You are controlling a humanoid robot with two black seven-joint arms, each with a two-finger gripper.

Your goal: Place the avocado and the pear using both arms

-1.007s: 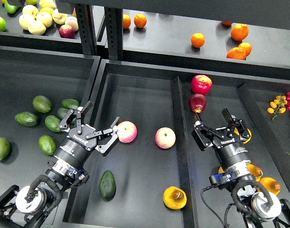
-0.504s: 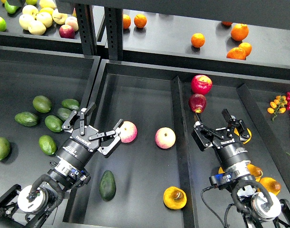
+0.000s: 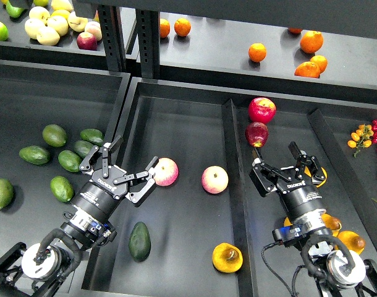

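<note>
both fruits lie loose in the middle tray, nearer me than either empty pincer.

left pincer [image 3: 122, 168] spread wide; dark green egg-shaped avocado [image 3: 139, 241] just below it, long axis near upright in view. right pincer [image 3: 285, 162] spread too; golden yellow-orange pear [image 3: 227, 257] lies left of that arm, across the tray's dark divider wall [image 3: 237, 204]. right fingertips dark, hard to read.

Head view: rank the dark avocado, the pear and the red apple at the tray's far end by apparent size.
1. Dark avocado, longest.
2. Pear, similar; both lie nearest the camera, so unsure.
3. Red apple, smallest-looking, farther away.
</note>
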